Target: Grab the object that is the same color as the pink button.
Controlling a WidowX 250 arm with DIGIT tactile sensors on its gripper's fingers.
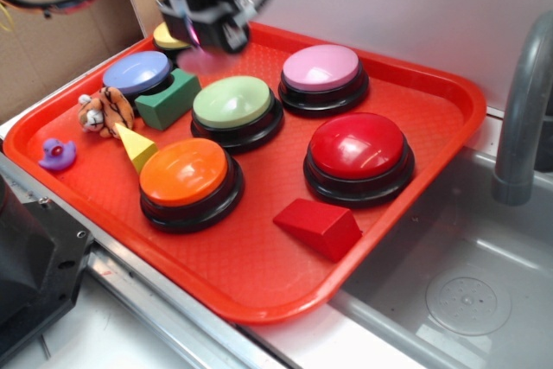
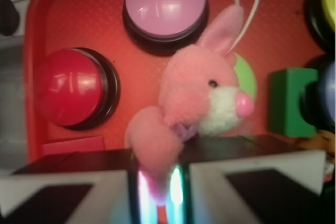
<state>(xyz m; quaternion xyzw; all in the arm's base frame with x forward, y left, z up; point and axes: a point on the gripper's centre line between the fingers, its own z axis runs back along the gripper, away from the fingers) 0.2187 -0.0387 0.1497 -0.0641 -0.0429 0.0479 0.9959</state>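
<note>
Plush pink toy (image 2: 197,103) hangs pinched by its lower body in the nearly closed gripper (image 2: 157,182) at bottom centre of the wrist frame, head and string loop (image 2: 247,3) pointing toward the pink button (image 2: 165,3) at top.

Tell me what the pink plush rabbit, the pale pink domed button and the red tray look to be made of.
Pink plush rabbit: soft fuzzy fabric, matte, with a fluffy white muzzle and a white string loop. It sits clamped in the gripper.
Pale pink domed button: likely hard plastic; the glossy dome shows light streaks, on a black base.
Red tray: probably moulded plastic, with a fine pebbled texture and smooth rolled rim.
</note>
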